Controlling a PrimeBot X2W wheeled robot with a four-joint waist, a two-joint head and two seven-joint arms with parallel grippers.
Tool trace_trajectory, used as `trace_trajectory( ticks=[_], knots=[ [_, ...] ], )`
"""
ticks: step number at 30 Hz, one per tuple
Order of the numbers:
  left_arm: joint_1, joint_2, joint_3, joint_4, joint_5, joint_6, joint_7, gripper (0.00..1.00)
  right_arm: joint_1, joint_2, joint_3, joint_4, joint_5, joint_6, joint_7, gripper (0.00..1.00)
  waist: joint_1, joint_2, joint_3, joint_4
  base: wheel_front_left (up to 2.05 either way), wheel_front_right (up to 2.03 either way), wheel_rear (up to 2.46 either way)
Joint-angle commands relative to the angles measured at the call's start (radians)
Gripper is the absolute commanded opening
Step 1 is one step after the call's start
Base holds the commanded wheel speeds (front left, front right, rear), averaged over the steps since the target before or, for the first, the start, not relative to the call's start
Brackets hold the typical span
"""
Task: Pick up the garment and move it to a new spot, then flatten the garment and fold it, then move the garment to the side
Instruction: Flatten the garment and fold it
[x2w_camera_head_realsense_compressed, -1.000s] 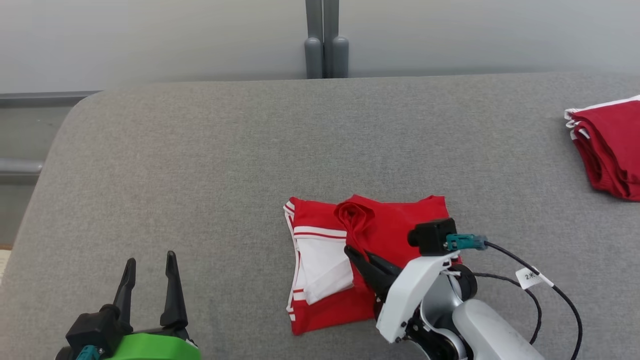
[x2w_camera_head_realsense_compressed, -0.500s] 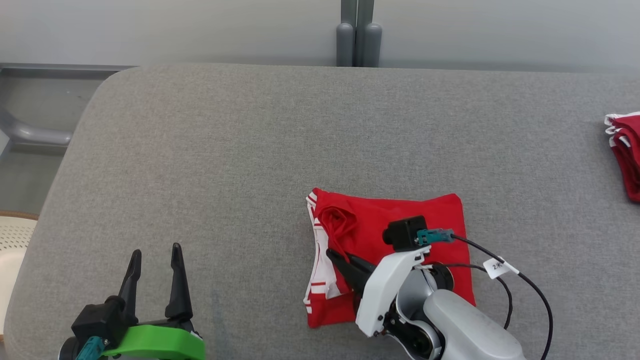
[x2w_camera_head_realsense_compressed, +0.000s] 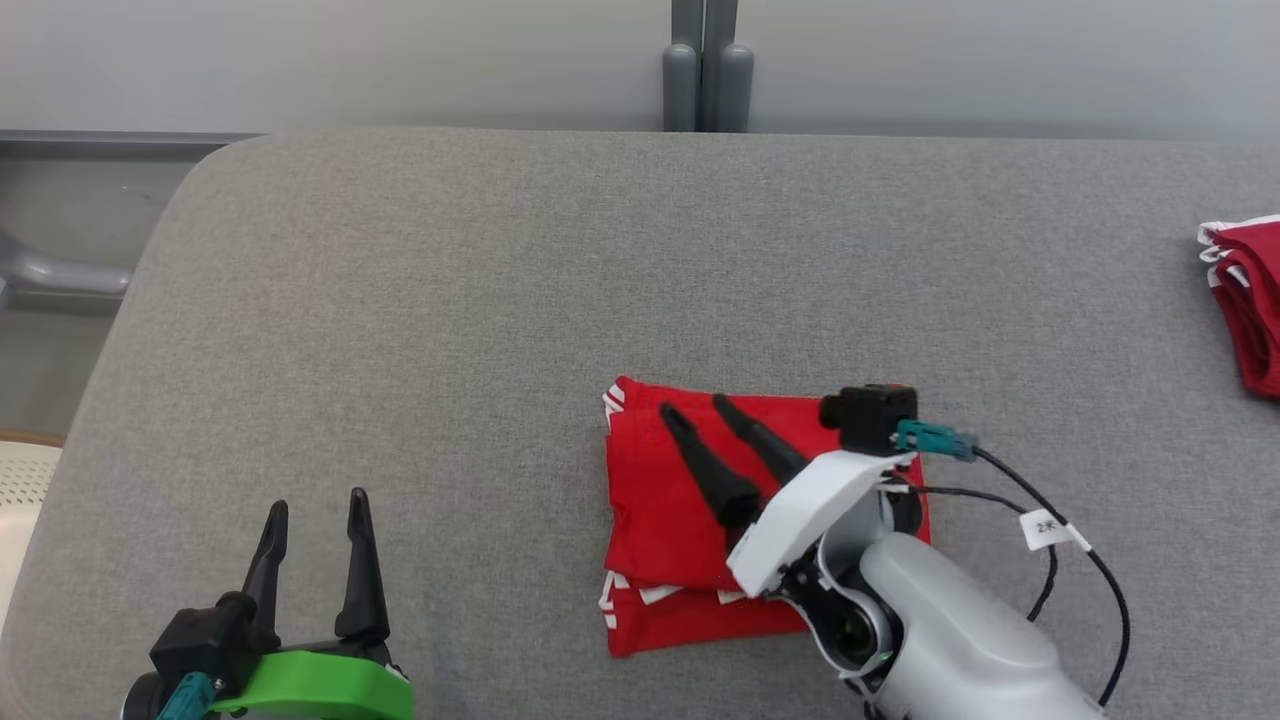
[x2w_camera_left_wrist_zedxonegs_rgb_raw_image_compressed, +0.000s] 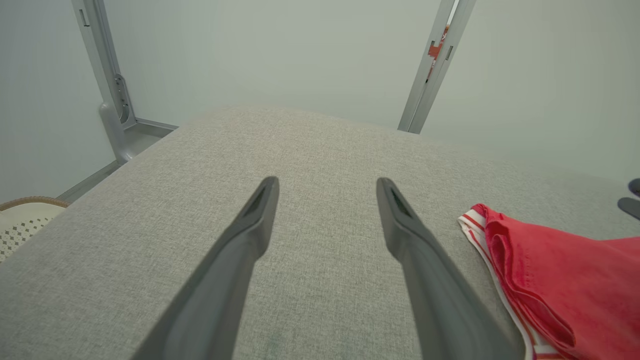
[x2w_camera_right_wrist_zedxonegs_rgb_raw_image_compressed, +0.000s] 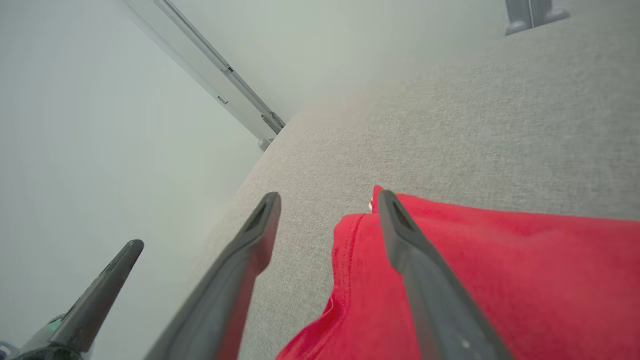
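The garment (x2w_camera_head_realsense_compressed: 665, 510) is red with white-striped trim and lies folded flat in a rough square on the grey table (x2w_camera_head_realsense_compressed: 450, 300). Above its upper part hovers my right gripper (x2w_camera_head_realsense_compressed: 695, 412), open, both fingers spread with nothing between them. In the right wrist view the garment (x2w_camera_right_wrist_zedxonegs_rgb_raw_image_compressed: 500, 275) lies under the right finger (x2w_camera_right_wrist_zedxonegs_rgb_raw_image_compressed: 405, 235) while the other finger is over bare cloth-free table. My left gripper (x2w_camera_head_realsense_compressed: 316, 503) stands open near the front left edge, well apart from the garment. The left wrist view has the garment's (x2w_camera_left_wrist_zedxonegs_rgb_raw_image_compressed: 565, 280) trimmed corner at the lower right.
A stack of folded red garments (x2w_camera_head_realsense_compressed: 1245, 300) lies at the table's right edge. Grey posts (x2w_camera_head_realsense_compressed: 705, 80) stand behind the table's far edge. A pale woven basket (x2w_camera_head_realsense_compressed: 20, 490) sits beyond the left edge. A cable with a white tag (x2w_camera_head_realsense_compressed: 1045, 528) trails from my right wrist.
My right gripper let go of the bunched fabric and opened; the folded-over flap now lies flat, covering the white inner side. The head camera shifted a little between frames.
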Motion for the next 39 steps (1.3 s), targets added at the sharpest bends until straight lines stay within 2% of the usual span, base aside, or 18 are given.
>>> trace_trajectory(
  ticks=[1,4,10,15,17,18,19,20,21,25,32,39],
  knots=[
    [-0.015,-0.001,0.003,0.001,0.008,-0.004,-0.003,1.00,-0.013,-0.022,-0.021,0.006,-0.027,0.001,-0.035,1.00,0.0000,0.0000,0.001,-0.007,0.00,0.00,0.00],
    [-0.015,-0.004,0.004,0.003,0.012,-0.009,-0.003,1.00,-0.018,-0.055,-0.053,0.016,-0.095,0.001,-0.084,1.00,0.0000,0.0000,0.002,-0.016,0.00,0.00,0.00],
    [-0.020,-0.010,0.010,0.003,0.023,-0.014,-0.003,1.00,0.018,-0.079,-0.122,0.028,-0.204,0.001,-0.117,1.00,0.0000,0.0000,0.002,-0.031,0.00,0.00,0.00],
    [-0.023,-0.014,0.010,0.006,0.028,-0.021,-0.003,1.00,0.039,-0.065,-0.085,0.026,-0.289,0.001,-0.106,0.99,0.0000,0.0000,0.006,-0.032,0.00,0.00,0.00],
    [-0.026,-0.016,0.008,0.009,0.030,-0.023,-0.003,1.00,0.047,-0.054,-0.041,0.027,-0.302,0.001,-0.085,0.45,0.0000,0.0000,0.010,-0.025,0.00,0.00,0.00],
    [-0.028,-0.017,0.008,0.010,0.031,-0.024,-0.003,1.00,0.047,-0.051,-0.020,0.030,-0.307,0.001,-0.073,0.38,0.0000,0.0000,0.011,-0.021,0.00,0.00,0.00],
    [-0.029,-0.017,0.008,0.011,0.032,-0.026,-0.003,1.00,0.045,-0.047,0.012,0.037,-0.315,0.001,-0.058,0.23,0.0000,0.0000,0.013,-0.014,0.00,0.00,0.00],
    [-0.030,-0.018,0.008,0.013,0.034,-0.027,-0.003,1.00,0.041,-0.043,0.036,0.046,-0.316,0.001,-0.047,0.15,0.0000,0.0000,0.014,-0.008,0.00,0.00,0.00],
    [-0.034,-0.020,0.009,0.014,0.035,-0.028,-0.003,1.00,0.033,-0.039,0.062,0.061,-0.314,0.001,-0.035,0.00,0.0000,0.0000,0.015,0.000,0.00,0.00,0.00],
    [-0.038,-0.023,0.010,0.018,0.036,-0.029,-0.003,1.00,-0.003,-0.022,0.140,0.135,-0.311,0.001,0.006,0.00,0.0000,0.0000,0.016,0.034,0.00,0.00,0.00],
    [-0.031,-0.032,0.018,0.021,0.037,-0.029,-0.003,1.00,-0.061,-0.003,0.226,0.250,-0.270,0.001,0.015,0.00,0.0000,0.0000,0.012,0.086,0.00,0.00,0.00],
    [-0.026,-0.041,0.024,0.024,0.037,-0.032,-0.003,1.00,-0.094,0.002,0.358,0.286,-0.211,0.001,0.021,0.00,0.0000,0.0000,0.010,0.103,0.00,0.00,0.00]
  ],
)
